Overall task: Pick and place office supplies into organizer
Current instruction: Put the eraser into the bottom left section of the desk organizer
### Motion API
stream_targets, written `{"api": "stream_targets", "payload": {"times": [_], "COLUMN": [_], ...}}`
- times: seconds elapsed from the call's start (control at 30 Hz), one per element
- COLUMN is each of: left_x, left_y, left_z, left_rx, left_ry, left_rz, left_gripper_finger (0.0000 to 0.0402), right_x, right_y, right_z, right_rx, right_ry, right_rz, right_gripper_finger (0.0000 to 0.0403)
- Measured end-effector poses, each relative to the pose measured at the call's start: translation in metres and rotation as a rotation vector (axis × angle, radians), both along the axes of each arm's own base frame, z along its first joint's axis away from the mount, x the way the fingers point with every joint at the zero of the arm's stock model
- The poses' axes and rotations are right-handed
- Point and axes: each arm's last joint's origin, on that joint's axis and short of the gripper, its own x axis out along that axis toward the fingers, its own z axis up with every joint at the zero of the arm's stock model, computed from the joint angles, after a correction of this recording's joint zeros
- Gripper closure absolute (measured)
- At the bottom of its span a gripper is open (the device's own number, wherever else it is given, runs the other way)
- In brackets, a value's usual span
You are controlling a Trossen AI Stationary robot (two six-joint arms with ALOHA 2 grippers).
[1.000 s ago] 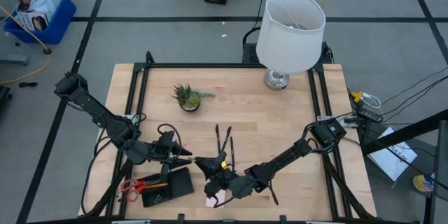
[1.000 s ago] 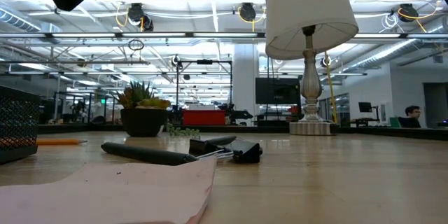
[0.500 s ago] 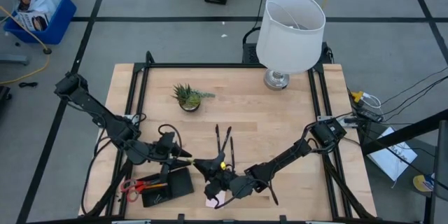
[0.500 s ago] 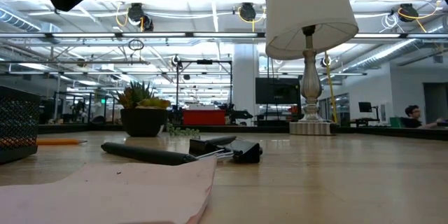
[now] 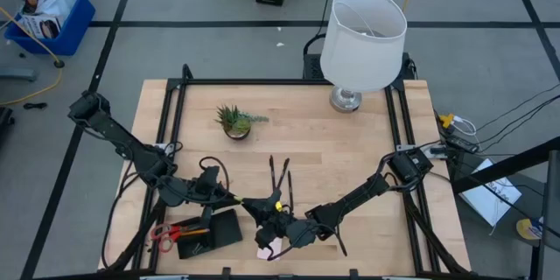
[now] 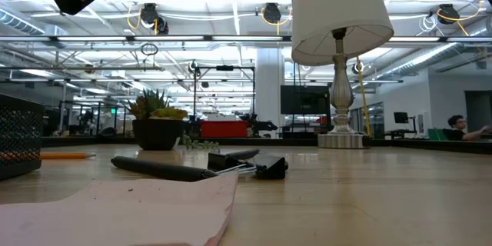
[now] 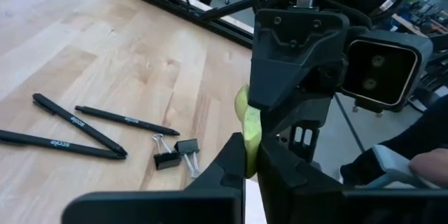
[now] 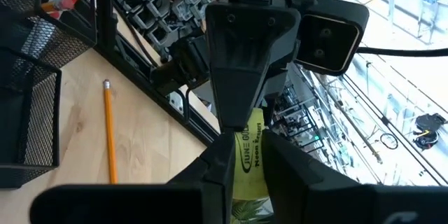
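Both sets of jaws meet at the lower centre of the high view, pinched on the same small yellow-green block (image 5: 277,204): the left gripper (image 5: 234,199) has its jaws closed on one edge of it, and the right gripper (image 5: 267,214) holds the other edge with its jaws narrow around it, so the block hangs between the two, clear of the desk (image 5: 350,153). In the left wrist view the block (image 7: 246,122) stands upright between that arm's dark fingers (image 7: 227,168), with the right arm's wrist and camera housing just behind it. Just below the meeting point lies the pink sticky-note pad (image 5: 269,247), partly covered by the right arm. Beside the grippers, toward the middle of the desk, lie thin black pens (image 5: 278,175) and two black clips (image 7: 176,152). At the lower left sits the black organizer (image 5: 208,233), with red-handled scissors (image 5: 175,229) at its left edge; an orange pencil (image 8: 109,131) lies near its mesh wall. Farther up stand the potted plant (image 5: 234,121) and the white-shaded lamp (image 5: 361,26).
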Motion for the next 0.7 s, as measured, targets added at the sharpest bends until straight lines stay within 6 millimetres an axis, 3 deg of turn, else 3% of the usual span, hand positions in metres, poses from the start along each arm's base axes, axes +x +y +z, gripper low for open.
{"api": "stream_targets", "payload": {"times": [0.13, 0.37, 0.53, 0.7], "left_x": [-0.001, -0.004, -0.004, -0.004], "left_y": [-0.002, -0.006, -0.006, -0.006], "left_z": [0.0, -0.001, -0.001, -0.001], "left_rx": [-0.027, -0.046, -0.047, -0.043], "left_ry": [0.009, 0.027, 0.027, 0.026], "left_rz": [-0.031, -0.075, -0.077, -0.077], "left_gripper_finger": [0.0368, 0.0386, 0.0373, 0.0385], "right_x": [-0.003, -0.015, -0.023, -0.05], "right_y": [0.006, 0.024, 0.033, 0.033], "right_z": [-0.001, -0.003, -0.008, -0.01], "right_rx": [-0.003, -0.021, 0.053, 0.253], "right_ry": [0.008, 0.029, 0.006, 0.036], "right_rz": [0.015, 0.006, 0.007, 0.23], "right_gripper_finger": [0.0334, 0.0317, 0.0315, 0.0314]}}
